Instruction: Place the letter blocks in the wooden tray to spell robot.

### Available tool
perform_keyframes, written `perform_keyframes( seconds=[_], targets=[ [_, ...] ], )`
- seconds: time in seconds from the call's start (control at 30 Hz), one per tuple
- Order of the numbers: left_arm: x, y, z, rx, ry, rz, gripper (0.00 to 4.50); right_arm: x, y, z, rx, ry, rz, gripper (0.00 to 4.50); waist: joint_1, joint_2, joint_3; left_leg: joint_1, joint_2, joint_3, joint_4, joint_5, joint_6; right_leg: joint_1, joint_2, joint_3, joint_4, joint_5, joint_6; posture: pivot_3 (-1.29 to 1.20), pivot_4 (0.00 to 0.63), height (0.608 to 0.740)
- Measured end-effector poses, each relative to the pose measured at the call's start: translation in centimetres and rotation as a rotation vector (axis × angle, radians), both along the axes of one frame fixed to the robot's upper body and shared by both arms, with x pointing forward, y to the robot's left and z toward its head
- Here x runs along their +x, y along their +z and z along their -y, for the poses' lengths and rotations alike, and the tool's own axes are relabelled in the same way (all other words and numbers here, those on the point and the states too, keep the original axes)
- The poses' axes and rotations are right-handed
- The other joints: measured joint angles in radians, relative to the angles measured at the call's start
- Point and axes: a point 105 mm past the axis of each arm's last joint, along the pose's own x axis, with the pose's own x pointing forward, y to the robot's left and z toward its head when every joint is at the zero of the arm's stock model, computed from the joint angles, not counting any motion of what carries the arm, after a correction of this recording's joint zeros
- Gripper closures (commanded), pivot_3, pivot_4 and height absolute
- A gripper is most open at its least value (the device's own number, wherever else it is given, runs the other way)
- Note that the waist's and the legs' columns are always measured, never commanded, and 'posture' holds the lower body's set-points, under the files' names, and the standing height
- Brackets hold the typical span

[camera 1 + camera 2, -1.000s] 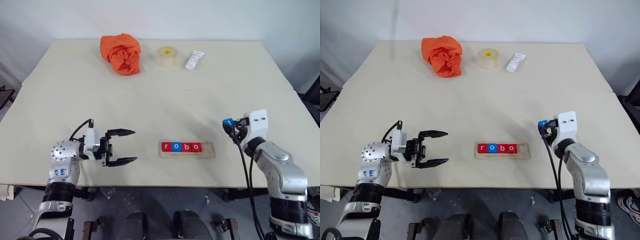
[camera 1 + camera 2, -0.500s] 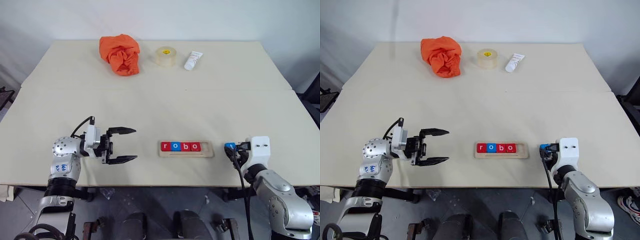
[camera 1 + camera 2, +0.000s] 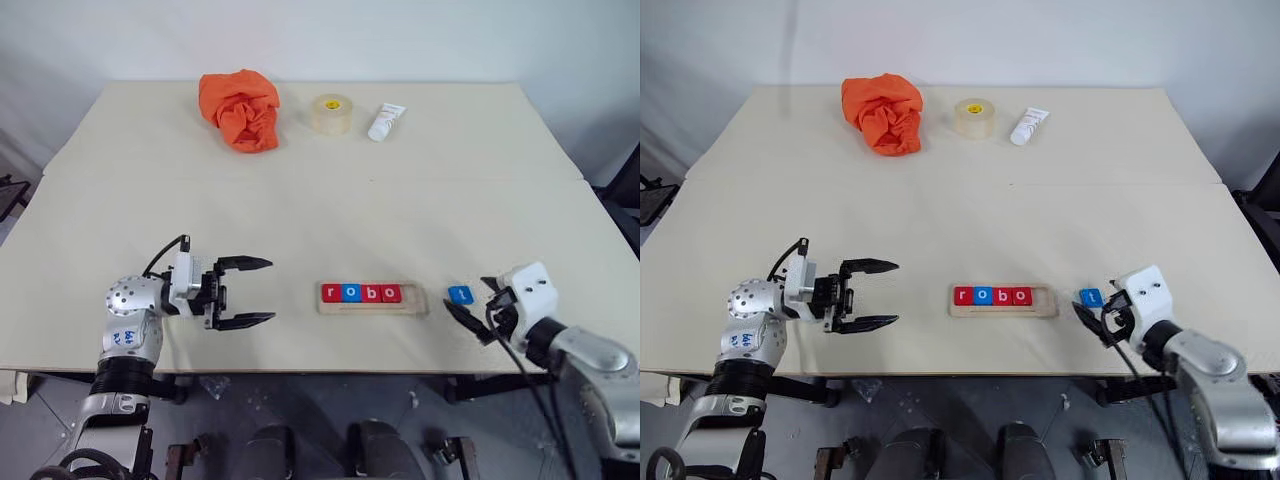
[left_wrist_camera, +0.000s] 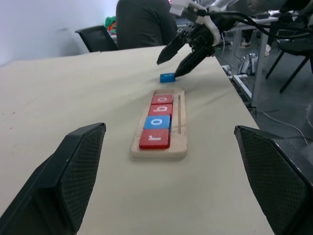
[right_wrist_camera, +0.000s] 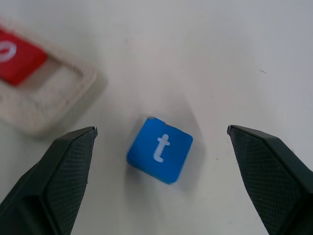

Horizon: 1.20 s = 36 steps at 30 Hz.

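Our right hand point(image 3: 1098, 318) stands wide apart around the blue t block point(image 3: 1091, 297) — lying free on the surface point(image 3: 960, 220) just beside the wooden tray point(image 3: 1045, 300), whose end slot waits — while our left hand point(image 3: 868, 294) idles apart too.

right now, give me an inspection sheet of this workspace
surface: pale beige table top, a seam across it.
job's things: long pale-wood tray holds red r, blue o, red b, red o; last slot empty. blue square t block lies on the table right of the tray.
clutter: crumpled orange cloth, clear tape roll, white tube along the far edge.
grippers: left gripper open, empty; right gripper open beside the t block.
cables: black cable along the right arm.
surroundings: chairs beyond the table.
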Motion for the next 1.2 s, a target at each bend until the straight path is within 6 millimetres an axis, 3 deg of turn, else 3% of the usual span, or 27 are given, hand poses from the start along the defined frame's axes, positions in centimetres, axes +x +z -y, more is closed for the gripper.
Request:
perform_keyframes(
  seconds=[0.17, 0.37, 0.73, 0.83, 1.07, 1.2],
  targets=[
    [-0.2, -0.6, 0.2, -0.011, 0.006, -0.011, 0.0, 0.4, 0.6, 0.1, -0.139, 0.28, -0.078, 0.02, -0.002, 0.0, 0.0, 0.001, 0.0, 0.002, 0.0, 0.0, 0.0, 0.0, 0.0, 0.001, 0.0, 0.0, 0.0, 0.0, 0.15, 0.74],
    [-0.6, -0.8, 0.3, -0.012, 0.006, -0.006, 0.0, 2.7, 1.9, 0.3, -0.325, 0.514, -0.133, 0.02, -0.002, 0.0, 0.0, 0.002, 0.001, 0.003, 0.001, 0.0, 0.0, 0.001, 0.0, 0.001, 0.0, 0.0, 0.0, 0.0, 0.15, 0.74],
    [-1.0, -0.9, -0.2, 0.001, 0.031, -0.003, 0.0, 4.9, 1.1, 1.2, -0.511, 0.705, -0.239, 0.02, -0.003, 0.0, 0.0, 0.002, 0.001, 0.004, 0.002, 0.002, -0.005, 0.0, -0.001, 0.001, 0.0, 0.0, 0.0, 0.0, 0.15, 0.74],
    [-1.1, -1.0, -0.3, -0.001, 0.043, -0.003, 0.0, 5.2, 1.2, 1.3, -0.538, 0.721, -0.249, 0.65, -0.003, 0.0, 0.0, 0.002, 0.001, 0.004, 0.003, 0.002, -0.005, 0.001, -0.001, 0.001, 0.0, 0.0, 0.0, 0.0, 0.15, 0.74],
    [-1.1, -1.0, -0.4, -0.003, 0.061, -0.007, 0.0, 5.2, 1.1, 1.5, -0.539, 0.722, -0.277, 2.95, -0.003, 0.0, 0.0, 0.002, 0.001, 0.004, 0.004, 0.002, -0.005, 0.001, -0.002, 0.001, 0.0, 0.0, 0.0, 0.0, 0.15, 0.74],
    [-1.1, -1.0, -0.4, -0.004, 0.065, -0.007, 0.0, 5.7, 1.7, 0.4, -0.506, 0.692, -0.266, 3.04, -0.005, 0.0, 0.0, 0.002, 0.001, 0.004, 0.003, 0.001, -0.007, 0.0, -0.002, 0.0, 0.0, 0.0, 0.0, 0.0, 0.15, 0.74]
  ],
)
